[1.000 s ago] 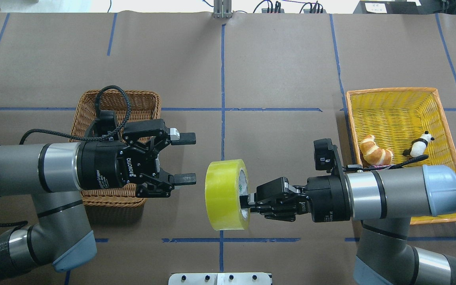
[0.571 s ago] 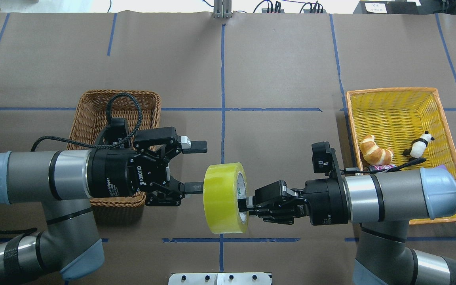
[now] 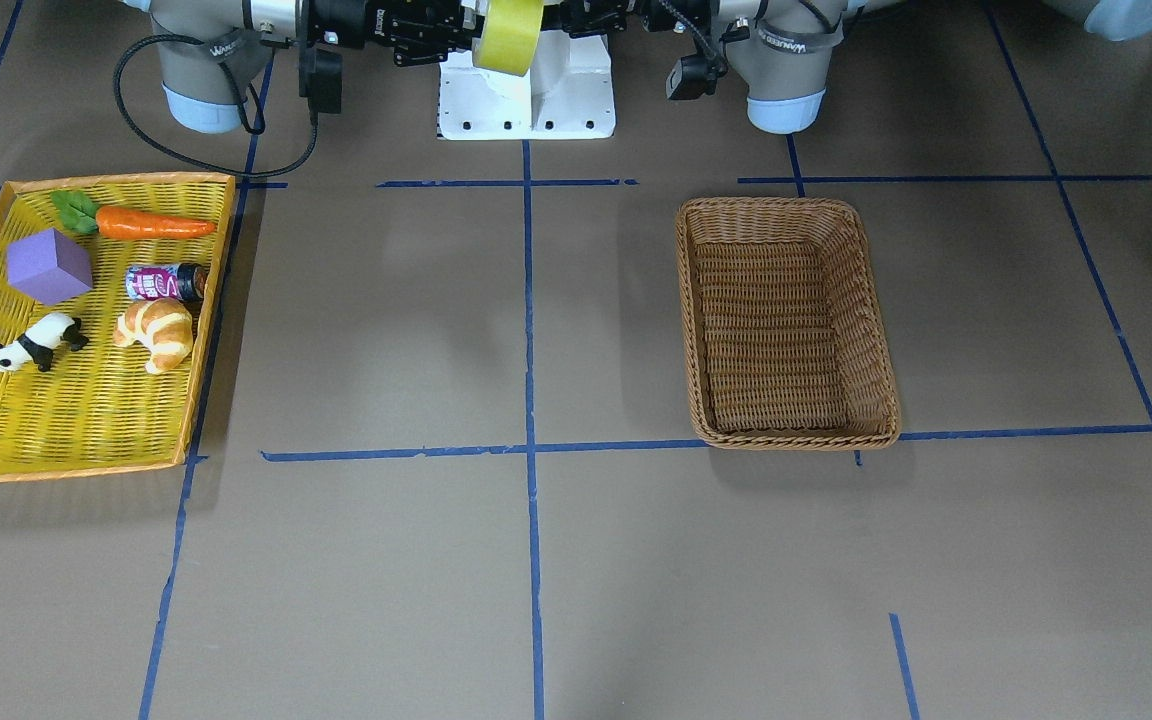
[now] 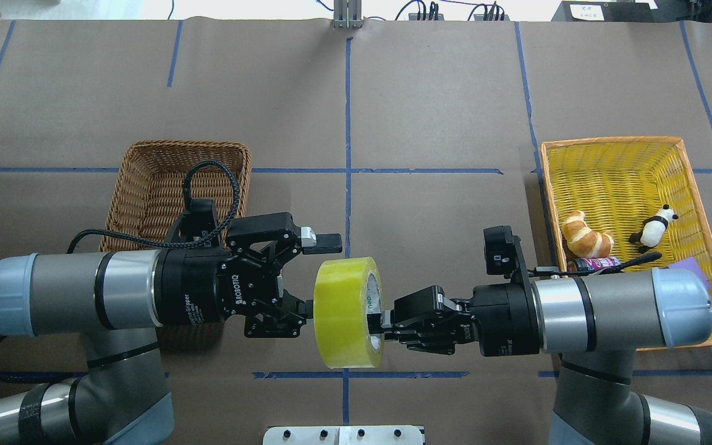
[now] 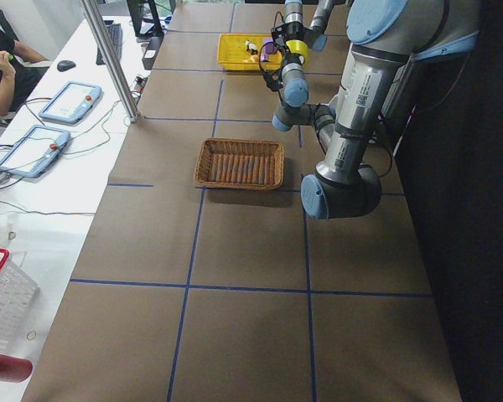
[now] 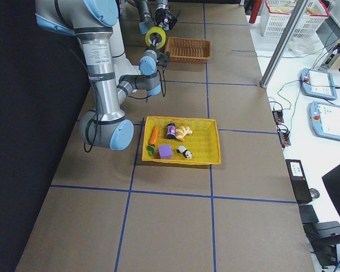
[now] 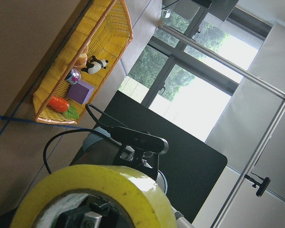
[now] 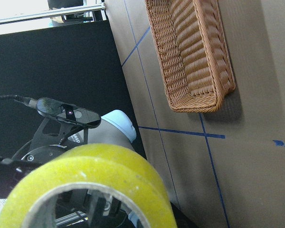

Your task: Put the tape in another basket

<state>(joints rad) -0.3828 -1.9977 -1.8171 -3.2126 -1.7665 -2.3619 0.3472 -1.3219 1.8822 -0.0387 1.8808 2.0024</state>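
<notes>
1. Wicker basket (image 4: 186, 144): deep, brown, rectangular, on the desk (image 4: 442, 99) at the left of the overhead view. Its far and left rims stand free. The left arm's wrist overhangs its near right corner.

2. Left gripper (image 4: 320, 275): level, pointing right. The jaws are spread wide and grip nothing. The far jaw reaches past the tape's far rim. The near jaw's tip meets the roll's left face, and whether it touches cannot be told.

3. Tape (image 4: 339, 312): a yellow roll held in the air above the desk, over the blue centre line, near the robot's edge. It sits between basket and tray, nearer the basket and apart from both rims. Its core axis runs level, left to right, from one gripper to the other. The roll stands on edge, its broad round faces turned to the two wrists.

4. Right gripper (image 4: 379, 322): level, pointing left. The jaws are pinched closed on the roll's wall at its right face, carrying it.

5. Yellow tray (image 4: 609, 141): orange-rimmed, at the right. It holds a toy croissant (image 4: 586, 235), a panda (image 4: 652, 227), a small can (image 4: 591, 262), a purple cube (image 4: 693, 267) and a carrot (image 3: 151, 222). The right forearm crosses above its near left part.
</notes>
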